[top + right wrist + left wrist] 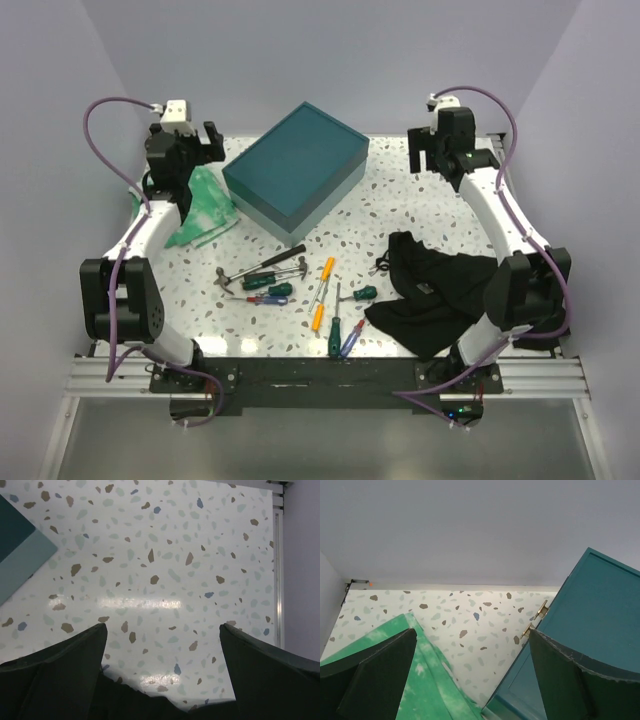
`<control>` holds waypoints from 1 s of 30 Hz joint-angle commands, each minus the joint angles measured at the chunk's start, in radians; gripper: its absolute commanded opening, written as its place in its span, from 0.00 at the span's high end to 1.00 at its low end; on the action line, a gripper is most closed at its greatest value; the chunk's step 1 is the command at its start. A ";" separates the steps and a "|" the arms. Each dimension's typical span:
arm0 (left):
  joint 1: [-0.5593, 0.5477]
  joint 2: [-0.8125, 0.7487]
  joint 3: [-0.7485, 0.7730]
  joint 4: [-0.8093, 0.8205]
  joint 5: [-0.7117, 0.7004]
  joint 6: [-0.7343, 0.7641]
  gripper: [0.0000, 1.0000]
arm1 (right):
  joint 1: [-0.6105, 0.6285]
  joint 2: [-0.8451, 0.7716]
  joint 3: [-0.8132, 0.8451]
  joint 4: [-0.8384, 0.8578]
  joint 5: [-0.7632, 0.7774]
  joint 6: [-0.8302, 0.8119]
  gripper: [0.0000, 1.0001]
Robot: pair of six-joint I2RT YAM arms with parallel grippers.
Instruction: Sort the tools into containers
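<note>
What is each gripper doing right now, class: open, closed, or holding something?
Left gripper: open, holding nothing.
Right gripper: open, holding nothing.

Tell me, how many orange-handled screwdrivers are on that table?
2: one orange-handled screwdriver at the scene's centre, the other just below it in the overhead view. The black cloth could hide more.

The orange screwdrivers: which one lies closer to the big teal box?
The farther orange screwdriver, towards the table's middle. The other orange screwdriver lies below it in the overhead view, nearer the arm bases.
</note>
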 commanded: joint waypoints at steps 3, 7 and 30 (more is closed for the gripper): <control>0.006 0.042 0.087 -0.075 0.054 -0.018 0.00 | 0.002 0.059 0.177 -0.048 -0.282 0.019 0.01; 0.010 0.095 0.204 -0.270 0.063 -0.018 0.00 | 0.021 0.148 0.268 -0.056 -0.389 0.103 0.02; 0.028 0.176 0.166 -0.104 0.174 -0.111 0.64 | 0.252 0.297 0.349 -0.057 -0.067 0.309 0.32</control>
